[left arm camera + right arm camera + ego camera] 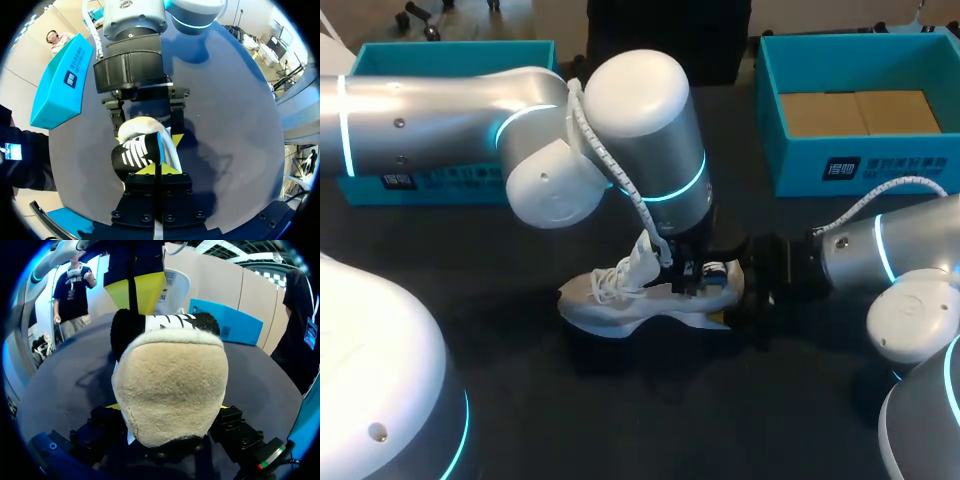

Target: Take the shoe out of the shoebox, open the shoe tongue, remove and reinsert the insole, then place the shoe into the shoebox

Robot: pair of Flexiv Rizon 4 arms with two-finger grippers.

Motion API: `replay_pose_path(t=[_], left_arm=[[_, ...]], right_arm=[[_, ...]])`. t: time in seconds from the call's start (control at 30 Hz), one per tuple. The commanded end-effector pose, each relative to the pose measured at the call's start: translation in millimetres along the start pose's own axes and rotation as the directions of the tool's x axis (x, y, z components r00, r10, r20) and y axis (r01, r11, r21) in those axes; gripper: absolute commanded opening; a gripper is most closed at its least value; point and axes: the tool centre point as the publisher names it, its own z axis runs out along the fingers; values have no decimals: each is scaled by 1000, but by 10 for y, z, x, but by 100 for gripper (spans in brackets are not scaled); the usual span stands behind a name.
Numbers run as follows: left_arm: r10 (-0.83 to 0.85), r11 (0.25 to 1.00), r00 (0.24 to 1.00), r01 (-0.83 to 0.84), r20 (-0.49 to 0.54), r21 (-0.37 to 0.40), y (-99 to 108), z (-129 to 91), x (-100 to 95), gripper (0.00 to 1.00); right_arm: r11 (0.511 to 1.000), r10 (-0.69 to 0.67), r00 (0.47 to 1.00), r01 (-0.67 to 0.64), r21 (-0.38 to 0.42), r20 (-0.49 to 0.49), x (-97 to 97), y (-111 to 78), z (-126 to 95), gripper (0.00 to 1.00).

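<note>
The white shoe (pixel 610 296) stands upright on the dark table, toe toward my left arm, between the two boxes. From the right, my right gripper (pixel 741 294) grips its beige heel (pixel 170 380), one finger on each side. Above the pale heel collar (pixel 131 155) my left gripper (pixel 682 274) points down with its yellow tips (pixel 150 170) pressed together. They pinch a thin black, white-striped, blue-edged sheet (pixel 161 145) rising out of the shoe opening, apparently the insole. The laces and tongue (pixel 642 258) stand up beside it.
A teal shoebox (pixel 920 160) stands open at the back right, with brown cardboard inside. A second teal box (pixel 380 62) sits at the back left, mostly hidden behind my left arm. Bare dark tabletop (pixel 650 420) stretches in front of the shoe.
</note>
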Motion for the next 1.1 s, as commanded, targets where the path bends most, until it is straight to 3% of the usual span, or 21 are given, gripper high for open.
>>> replay_pose_path(t=[0.03, 0.47, 0.5, 0.53, 0.57, 0.67, 0.73, 1.0, 1.1], left_arm=[[-5, 1000, 1000, 5, 4, 10, -65, -39, 7, 0], [-28, 999, 1000, 27, 9, 39, -111, -93, 9, 0], [-30, 999, 1000, 29, 8, 39, -96, -99, 7, 8], [-37, 998, 999, 37, 7, 43, -78, -113, 4, 27], [-40, 998, 999, 39, 8, 46, -62, -129, 1, 38], [-43, 998, 999, 42, 8, 51, -15, -175, -4, 49], [-47, 997, 999, 46, 14, 57, 24, -213, -6, 68], [-61, 994, 996, 55, 62, 91, 142, -353, 16, 87], [-57, 994, 991, 45, 120, 104, 160, -412, 24, 89]], right_arm=[[1000, 0, 1000, 0, 3, 2, 3, 25, 7, 0], [1000, 0, 1000, 0, 3, 2, 3, 25, 7, 0], [1000, 0, 1000, 0, 3, 2, 3, 25, 7, 0], [1000, 0, 1000, 0, 3, 2, 3, 25, 7, 0], [1000, 0, 1000, 0, 3, 2, 3, 25, 7, 0], [1000, 0, 1000, 0, 3, 2, 3, 25, 7, 0], [1000, 0, 1000, 0, 3, 2, 3, 25, 7, 0], [1000, 0, 1000, 0, 3, 2, 3, 25, 7, 0], [1000, 0, 1000, 0, 3, 2, 3, 25, 7, 0]])
